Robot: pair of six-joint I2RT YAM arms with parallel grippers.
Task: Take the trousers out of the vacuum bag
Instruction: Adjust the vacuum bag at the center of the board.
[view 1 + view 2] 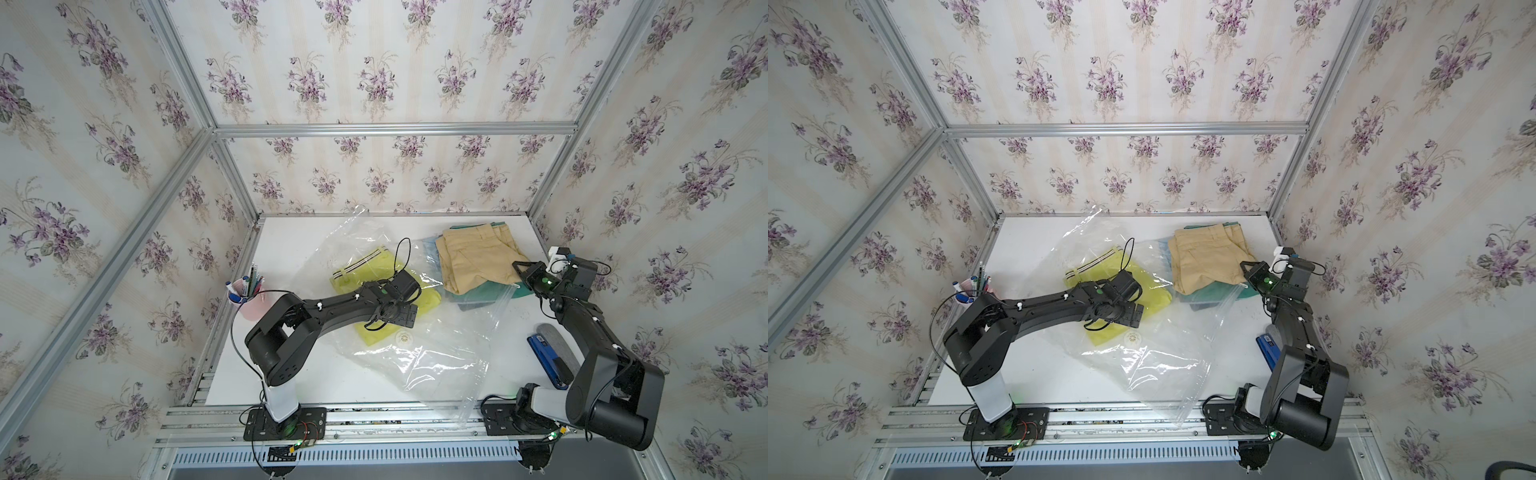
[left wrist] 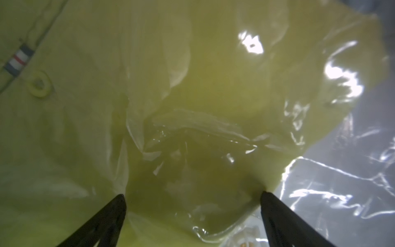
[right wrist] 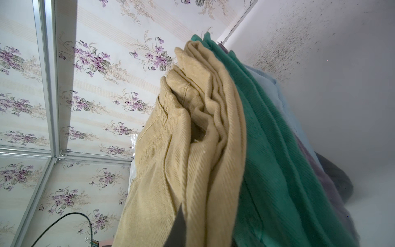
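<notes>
Trousers [image 2: 74,139], limp under slippery bag [image 1: 440,365], are best pinched at a fold; left hand [image 2: 192,194] is spread wide, right hand [image 1: 518,267] closed.

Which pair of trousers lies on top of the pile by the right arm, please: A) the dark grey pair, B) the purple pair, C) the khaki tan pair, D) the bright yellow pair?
C: the khaki tan pair lies uppermost, the teal green pair beneath it; the yellow pair lies apart under the vacuum bag.
</notes>
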